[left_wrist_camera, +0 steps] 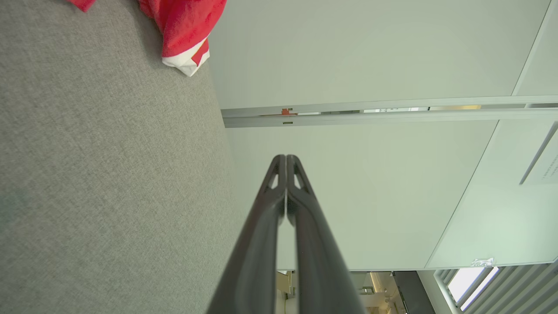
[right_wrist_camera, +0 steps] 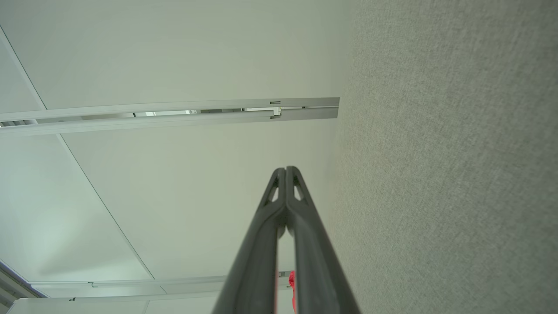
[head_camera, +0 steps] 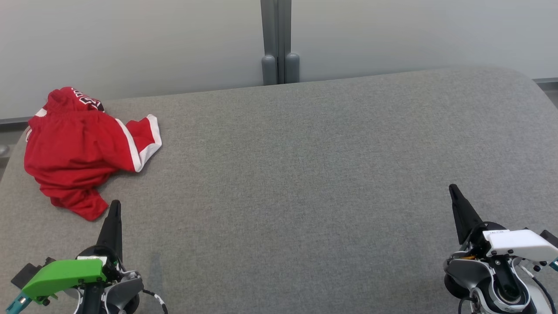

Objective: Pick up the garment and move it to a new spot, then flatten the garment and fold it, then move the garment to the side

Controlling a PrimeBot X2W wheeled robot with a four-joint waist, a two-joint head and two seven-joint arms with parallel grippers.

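Nearest, at lower left: left pincer, two long dark fingers pressed together, empty, under a glossy green cover. At lower right: right pincer, likewise shut on nothing, under a white cover bearing a small label too tiny to read. Both point away across the table, a grey woven fabric surface with rounded far corners.

Just beyond the left pincer's tip, not touching it: red garment, smooth sports fabric crumpled in a heap at the table's far left corner. Long axis roughly near to far; near end narrows to a folded tongue aimed at the left pincer. One flap juts right, edged with a broad white stripe. At the far top, a black band with white lettering, too bunched to read.

Farthest: pale matte wall panels, split by a grey post with two rounded feet.
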